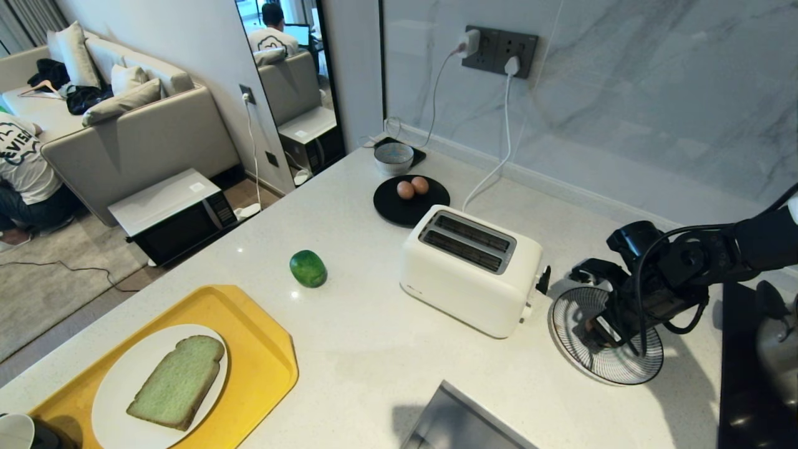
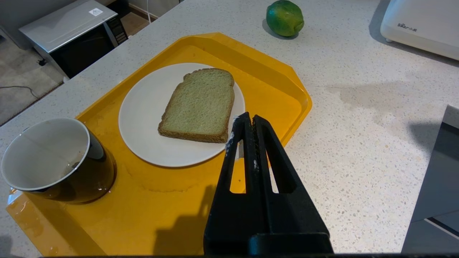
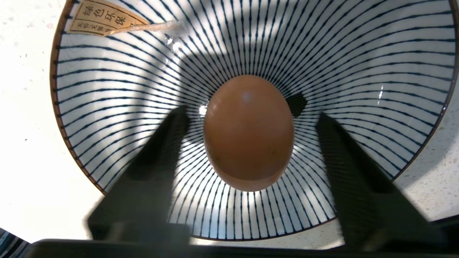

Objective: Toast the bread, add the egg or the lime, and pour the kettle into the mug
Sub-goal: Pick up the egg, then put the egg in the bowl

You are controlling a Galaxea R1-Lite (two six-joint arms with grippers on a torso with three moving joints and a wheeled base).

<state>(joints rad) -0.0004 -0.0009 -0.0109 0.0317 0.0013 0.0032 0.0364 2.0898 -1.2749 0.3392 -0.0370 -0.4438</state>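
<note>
My right gripper point(image 3: 251, 114) hangs low inside a blue-striped bowl point(image 3: 118, 89), fingers spread either side of a brown egg point(image 3: 248, 136) with a gap on both sides. The head view shows this gripper point(image 1: 600, 329) over the bowl point(image 1: 614, 371), right of the white toaster point(image 1: 471, 268). The pale green bread point(image 1: 177, 380) point(image 2: 199, 105) lies on a white plate point(image 2: 143, 118) on a yellow tray point(image 2: 272, 89). My left gripper point(image 2: 250, 120) is shut and empty above the tray beside the plate. The mug point(image 2: 53, 161) stands on the tray. The lime point(image 1: 308, 269) point(image 2: 285, 18) sits on the counter. The kettle point(image 1: 779, 352) is cut off at the right edge.
Two more eggs lie on a black plate point(image 1: 389, 209) behind the toaster, with a small grey bowl point(image 1: 393, 157) beyond. Cords run to wall sockets point(image 1: 499, 51). A sink corner point(image 1: 455, 424) shows at the front. People sit in the room on the left.
</note>
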